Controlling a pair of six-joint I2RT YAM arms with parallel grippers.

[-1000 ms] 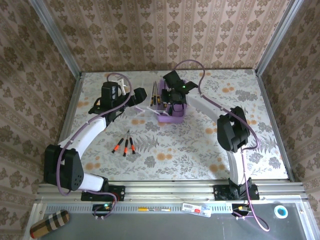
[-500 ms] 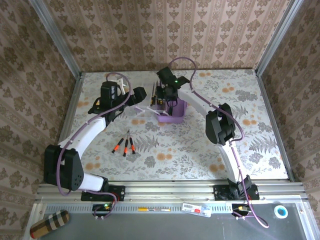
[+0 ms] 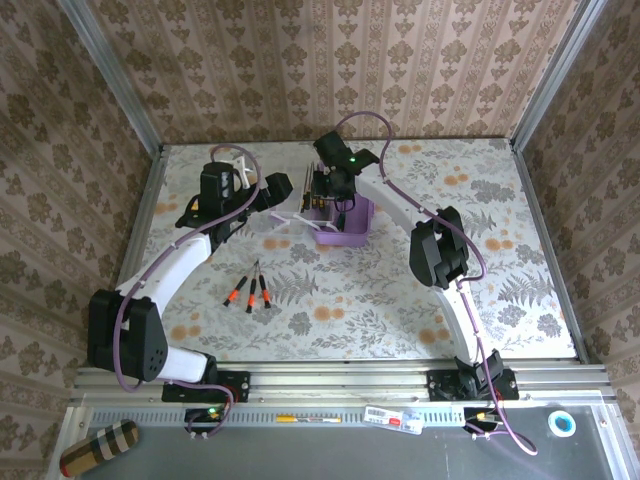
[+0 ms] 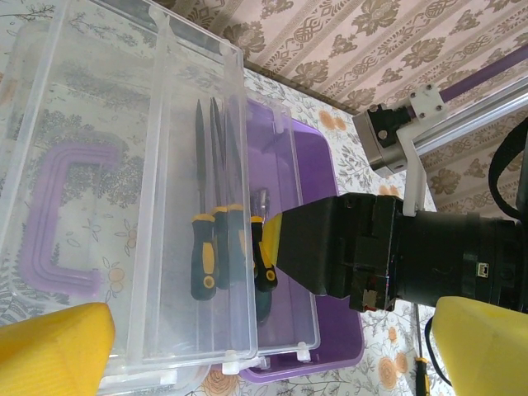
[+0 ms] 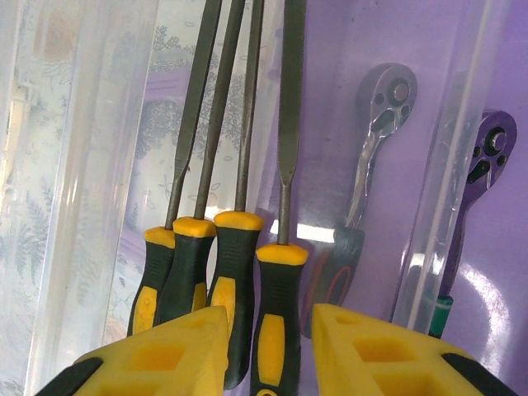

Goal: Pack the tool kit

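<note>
Tool kit (image 3: 341,234) files (image 5: 236,247) parallel, tips pointing away (handles near); right tool (image 5: 268,318), left tool (image 4: 272,313) released.

Case (image 3: 348,228): sat far-centre on table (image 3: 420,300); lid (image 4: 107,165) lay open flat on its left.
Four long tools (image 5: 239,247): side by side, handles touching, along the lid/base seam; which half held them, unclear.
Ratchet wrench (image 5: 373,140): in base, just right of those tools.
Second wrench (image 5: 488,157): further right, apart from the first.
Loose screwdrivers (image 3: 250,291): on table, nearer than case, left of it, well apart.
Right gripper (image 5: 268,338): over the tool handles.
Left gripper (image 4: 268,346): beside lid's left edge.
</note>
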